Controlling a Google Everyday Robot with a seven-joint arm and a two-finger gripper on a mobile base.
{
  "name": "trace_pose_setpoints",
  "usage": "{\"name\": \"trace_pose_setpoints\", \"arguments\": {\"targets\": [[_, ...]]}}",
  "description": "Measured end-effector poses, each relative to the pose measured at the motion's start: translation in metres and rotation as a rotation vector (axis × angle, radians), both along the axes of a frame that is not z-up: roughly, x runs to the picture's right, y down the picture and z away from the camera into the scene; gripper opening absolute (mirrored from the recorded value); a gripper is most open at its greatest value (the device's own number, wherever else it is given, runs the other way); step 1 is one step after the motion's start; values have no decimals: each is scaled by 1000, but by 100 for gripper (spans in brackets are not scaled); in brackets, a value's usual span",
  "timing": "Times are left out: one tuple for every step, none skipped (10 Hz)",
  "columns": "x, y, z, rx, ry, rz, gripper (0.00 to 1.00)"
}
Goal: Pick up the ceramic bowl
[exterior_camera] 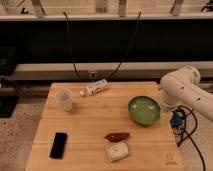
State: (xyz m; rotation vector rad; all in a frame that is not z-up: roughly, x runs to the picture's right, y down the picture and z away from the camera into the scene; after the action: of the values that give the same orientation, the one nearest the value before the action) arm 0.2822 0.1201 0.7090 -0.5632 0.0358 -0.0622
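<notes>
The ceramic bowl (pixel 144 109) is round, shallow and glossy green with a paler inside. It sits upright on the right side of the wooden table (pixel 90 130). My white arm (pixel 182 90) bends in from the right, just beside the bowl's right rim. My gripper (pixel 173 119) hangs well above the table's right edge, to the right of the bowl and a little nearer the front, among dark cables. It holds nothing that I can see.
A translucent white cup (pixel 64 99) stands at the left. A white bottle (pixel 96 88) lies on its side at the back. A black phone (pixel 58 145), a reddish-brown item (pixel 117 136) and a white packet (pixel 118 151) lie near the front.
</notes>
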Motion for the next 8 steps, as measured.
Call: {"name": "trace_pose_setpoints", "arguments": {"targets": [[0,1,2,0,-6,-14,80],[1,3,4,0,-12,-27,80],[3,7,9,-2,-18,-40,80],[4,12,14,-3,-28,-57,80],[5,15,17,-4,-34,-70,80],[6,17,19,-5,-39,-80,80],[7,19,21,-6,-44,-89,80],[9,24,26,-10,-54,-99,80]]}}
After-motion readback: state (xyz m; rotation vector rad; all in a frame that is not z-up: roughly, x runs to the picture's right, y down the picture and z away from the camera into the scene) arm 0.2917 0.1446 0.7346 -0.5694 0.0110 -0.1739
